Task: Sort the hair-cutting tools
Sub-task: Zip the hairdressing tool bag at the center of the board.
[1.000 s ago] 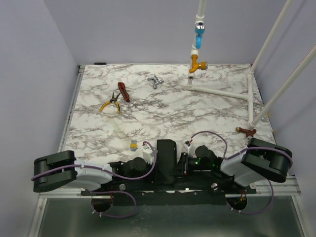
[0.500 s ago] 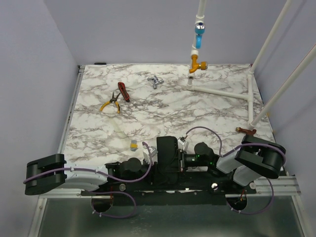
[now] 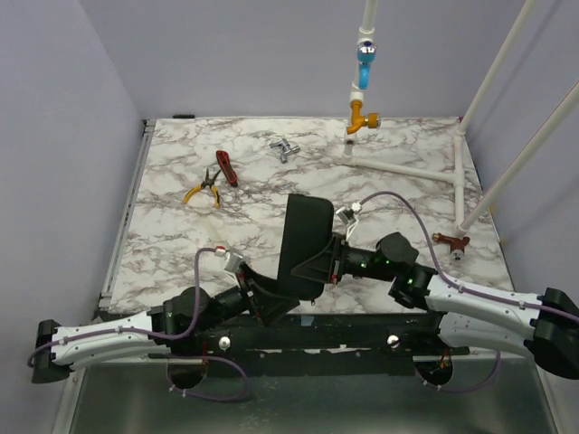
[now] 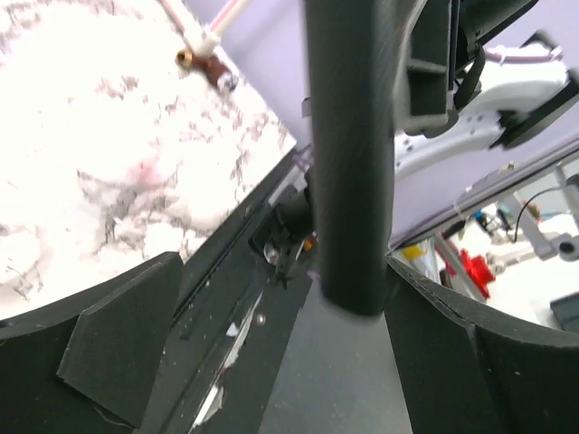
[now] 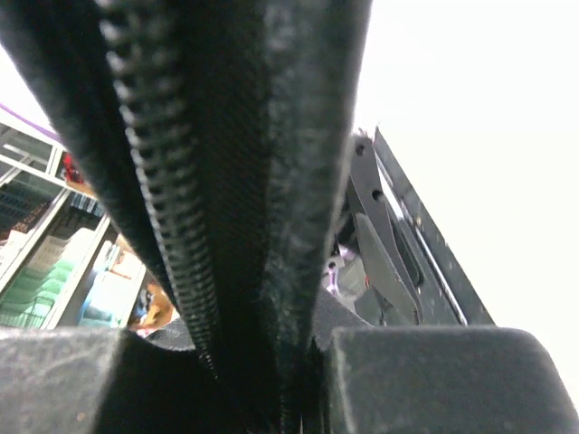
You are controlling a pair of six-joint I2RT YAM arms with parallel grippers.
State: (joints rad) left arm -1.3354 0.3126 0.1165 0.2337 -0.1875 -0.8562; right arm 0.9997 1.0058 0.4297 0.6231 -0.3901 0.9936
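A black zippered case (image 3: 303, 240) stands on end above the table's near middle. My right gripper (image 3: 333, 263) is shut on its right edge; in the right wrist view the zipper (image 5: 154, 181) and fabric fill the frame, pinched in that gripper (image 5: 298, 362). My left gripper (image 3: 271, 303) is open at the case's lower end. In the left wrist view the case's dark edge (image 4: 348, 154) comes down between the wide-apart fingers (image 4: 118, 353), closer to the right one. A small silver metal piece, apparently a tap or pipe fitting, lies at the far middle of the marble table (image 3: 380, 194).
Yellow-handled pliers (image 3: 201, 190) and a red-handled tool (image 3: 226, 167) lie at the far left. A white pipe frame (image 3: 407, 169) with a blue and orange valve (image 3: 364, 90) stands at the back right. A small brown fitting (image 3: 450, 240) sits by the right edge.
Both arms have unfolded from the near edge out over the table. The right one has raised the black case upright. The left gripper has opened wide at the case's lower end.
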